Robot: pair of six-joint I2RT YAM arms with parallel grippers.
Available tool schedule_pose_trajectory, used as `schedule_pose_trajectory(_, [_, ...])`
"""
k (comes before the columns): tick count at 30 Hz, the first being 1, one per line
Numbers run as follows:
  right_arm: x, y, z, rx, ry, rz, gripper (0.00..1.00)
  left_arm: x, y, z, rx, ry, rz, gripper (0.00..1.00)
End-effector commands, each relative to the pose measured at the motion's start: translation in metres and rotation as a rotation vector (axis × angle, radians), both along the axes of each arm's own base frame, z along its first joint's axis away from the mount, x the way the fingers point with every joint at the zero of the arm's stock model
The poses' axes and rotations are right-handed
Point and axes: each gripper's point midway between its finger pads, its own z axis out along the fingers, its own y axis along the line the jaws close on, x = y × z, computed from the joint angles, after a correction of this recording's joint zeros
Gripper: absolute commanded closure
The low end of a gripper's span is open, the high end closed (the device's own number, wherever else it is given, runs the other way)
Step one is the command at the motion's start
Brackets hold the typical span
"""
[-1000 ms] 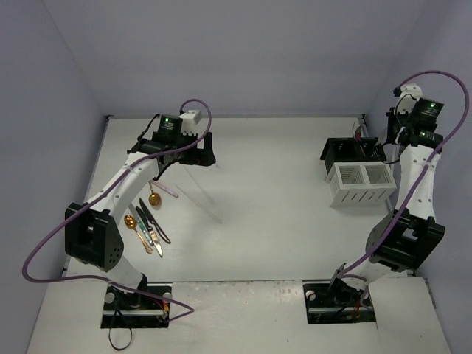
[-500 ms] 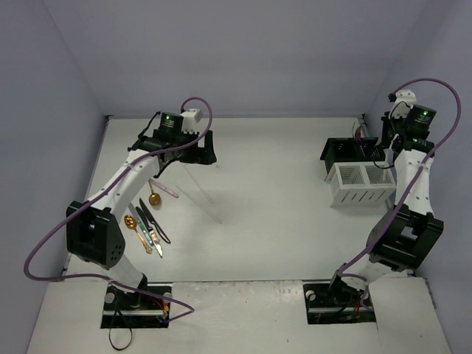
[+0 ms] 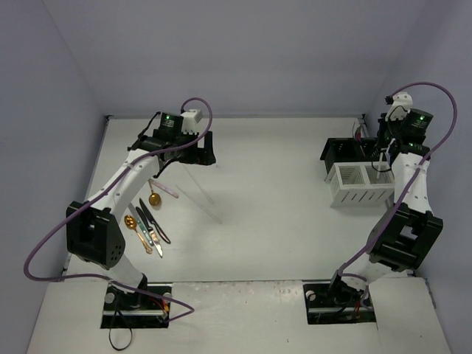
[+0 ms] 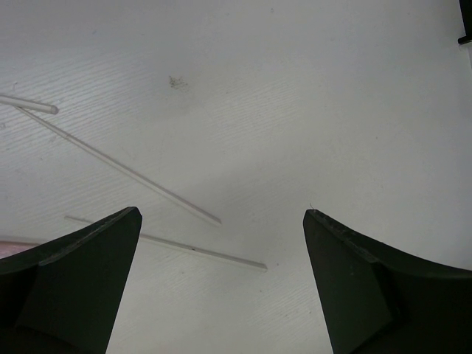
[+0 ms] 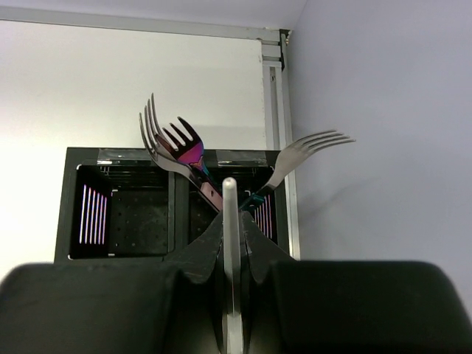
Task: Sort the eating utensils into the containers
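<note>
My right gripper (image 5: pixel 231 220) is shut on a thin pale stick (image 5: pixel 229 193) that stands upright between its jaws. In the top view the right gripper (image 3: pixel 384 150) hangs over the joined containers, the white slotted bin (image 3: pixel 359 185) and the black bin (image 3: pixel 345 152). Behind the stick, the black bin (image 5: pixel 118 214) holds three forks (image 5: pixel 171 144) (image 5: pixel 306 151). My left gripper (image 4: pixel 221 214) is open above bare table, with two pale sticks (image 4: pixel 125 169) (image 4: pixel 169 243) lying ahead of it. Near the left arm lie gold spoons (image 3: pixel 154 198) and knives (image 3: pixel 151 226).
The table's back right corner rail (image 5: pixel 274 110) and the side wall rise just beyond the bins. A third stick end (image 4: pixel 29 105) lies at the left of the left wrist view. The arm bases (image 3: pixel 136 304) sit on the near edge.
My right arm has swung a little left toward the bins, carrying the stick. The left arm has stayed put.
</note>
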Motion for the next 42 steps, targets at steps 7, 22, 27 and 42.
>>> schedule_pose_trajectory(7, [-0.005, 0.003, 0.040, -0.051, -0.132, 0.029, 0.60, 0.022, 0.030, 0.027, 0.076, -0.115, 0.136, 0.09])
schedule_pose_trajectory(22, [-0.043, 0.045, 0.133, -0.010, -0.278, 0.068, 0.31, 0.090, 0.154, -0.012, 0.408, -0.041, 0.507, 0.23])
schedule_pose_trajectory(27, [-0.049, 0.068, 0.145, 0.010, -0.292, 0.109, 0.29, 0.125, 0.177, -0.031, 0.409, 0.007, 0.600, 0.28])
schedule_pose_trajectory(42, [-0.053, 0.097, 0.129, 0.027, -0.231, 0.156, 0.27, 0.177, 0.170, -0.080, 0.244, 0.099, 0.819, 0.23])
